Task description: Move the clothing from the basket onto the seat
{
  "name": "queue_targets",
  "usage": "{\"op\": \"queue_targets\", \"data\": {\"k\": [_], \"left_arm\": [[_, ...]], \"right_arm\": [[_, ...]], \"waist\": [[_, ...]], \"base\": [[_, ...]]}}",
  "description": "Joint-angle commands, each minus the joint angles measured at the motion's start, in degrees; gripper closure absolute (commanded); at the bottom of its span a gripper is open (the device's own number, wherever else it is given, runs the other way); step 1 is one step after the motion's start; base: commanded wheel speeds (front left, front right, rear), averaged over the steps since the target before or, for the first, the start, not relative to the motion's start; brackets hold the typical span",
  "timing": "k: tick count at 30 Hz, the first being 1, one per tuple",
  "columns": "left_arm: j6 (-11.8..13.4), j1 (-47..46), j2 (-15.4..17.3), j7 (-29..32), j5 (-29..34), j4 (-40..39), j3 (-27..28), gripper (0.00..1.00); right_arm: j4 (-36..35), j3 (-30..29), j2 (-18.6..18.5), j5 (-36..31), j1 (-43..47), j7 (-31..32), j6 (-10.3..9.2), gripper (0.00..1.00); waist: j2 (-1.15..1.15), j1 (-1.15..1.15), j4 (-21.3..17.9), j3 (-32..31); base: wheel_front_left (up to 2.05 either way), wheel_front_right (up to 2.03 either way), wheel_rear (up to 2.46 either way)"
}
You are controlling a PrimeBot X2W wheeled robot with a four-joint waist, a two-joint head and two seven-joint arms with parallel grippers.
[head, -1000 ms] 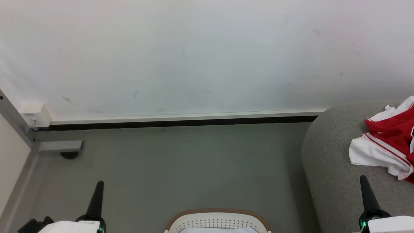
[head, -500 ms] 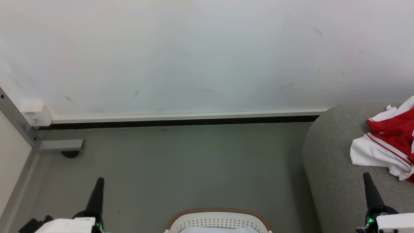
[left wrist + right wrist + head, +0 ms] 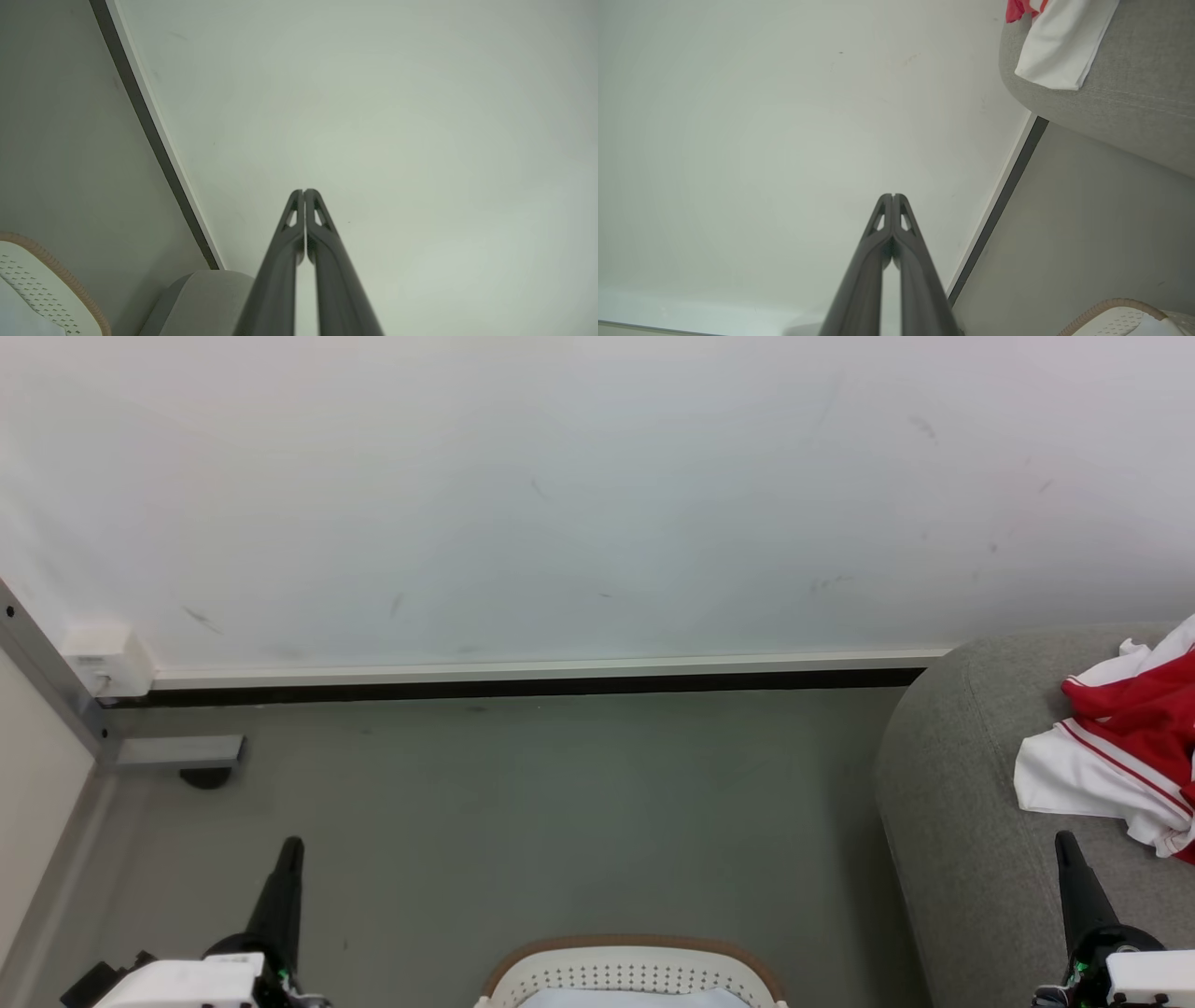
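View drifted slightly in last sec, arms barely inched fwd. L gripper (image 3: 290,847), R gripper (image 3: 1065,840) both pinched closed, empty. Red/white clothing (image 3: 1120,756) heaped on seat (image 3: 962,784); basket (image 3: 635,949) shows pale lining, so prob. finishing.

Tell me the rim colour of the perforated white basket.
Brown. The rim of the white perforated plastic basket shows best in the head view.

We've got a scuffed white wall (image 3: 560,504), dark baseboard (image 3: 523,690) along it, grey floor (image 3: 523,821), metal post (image 3: 51,681) far left.
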Motion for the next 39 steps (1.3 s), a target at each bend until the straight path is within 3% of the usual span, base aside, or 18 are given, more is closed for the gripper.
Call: {"op": "queue_targets", "data": {"k": [1,16,39], "left_arm": [[0.11,-0.64,0.11,0.24,-1.05,-0.27,0.32,1.00],[0.14,-1.39,-0.26,1.80,-6.52,-0.15,0.80,1.00],[0.11,-1.35,-0.25,1.80,-6.36,-0.15,0.77,1.00]], "right_arm": [[-0.42,-0.35,-0.55,1.42,-0.87,0.20,-0.12,1.00],[-0.40,-0.59,-1.09,7.85,-1.10,1.16,-0.14,1.00],[-0.41,-0.21,-1.25,7.76,-0.93,0.77,-0.14,1.00]], "waist": [[0.00,0.00,0.02,0.01],[0.00,0.00,0.27,0.17],[0.00,0.00,0.27,0.17]], "base": [[0.00,0.00,0.00],[0.00,0.00,0.00],[0.00,0.00,0.00]]}}
